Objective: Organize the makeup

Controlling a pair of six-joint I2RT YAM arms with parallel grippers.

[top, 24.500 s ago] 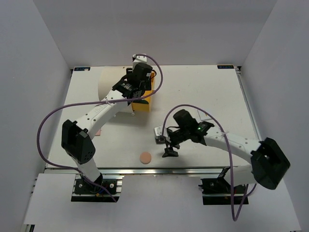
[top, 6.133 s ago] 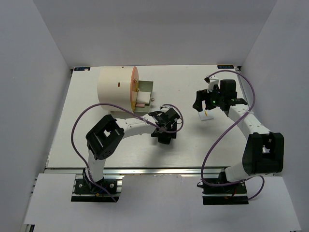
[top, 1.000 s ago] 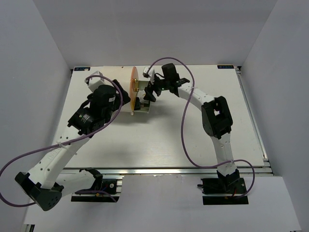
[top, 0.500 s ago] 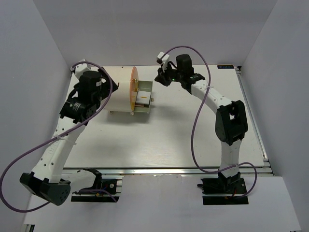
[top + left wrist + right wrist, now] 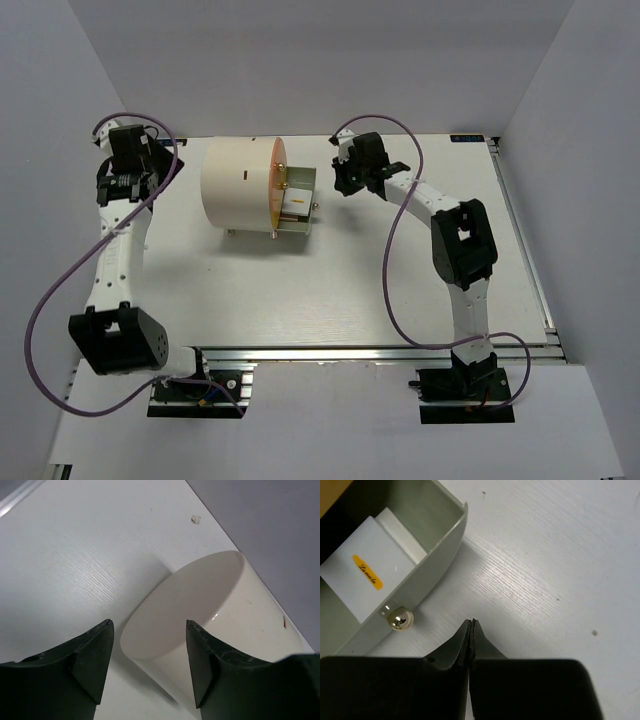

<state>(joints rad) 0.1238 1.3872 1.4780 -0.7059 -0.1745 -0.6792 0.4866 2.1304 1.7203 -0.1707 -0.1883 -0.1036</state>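
The right gripper (image 5: 471, 628) is clenched on nothing, its two black fingers pressed flat together into a thin wedge above the table (image 5: 535, 565), a white surface with fine wood-grain lines. Just beyond the fingertips and off to one side stands the open drawer (image 5: 447, 535), a box with smooth grey-green walls and a rounded corner. A shiny gold knob (image 5: 400, 619), ball-shaped, sits on its front nearest the fingers. Inside the drawer, farther from the fingertips than the knob, lies a white square tile (image 5: 362, 577), glossy and flat, bearing a small orange oval label with dark script. The left gripper (image 5: 149, 626) is spread wide and holds nothing; its fingers (image 5: 92, 657) are dark, matte and broad, with scuffed edges. Straight ahead of them, framed in the gap, lies the cream cylinder (image 5: 215, 607) on its side, smooth and faintly glossy, its round flat end facing the hand. At its far end, the orange front (image 5: 278, 186) is a thin disc.
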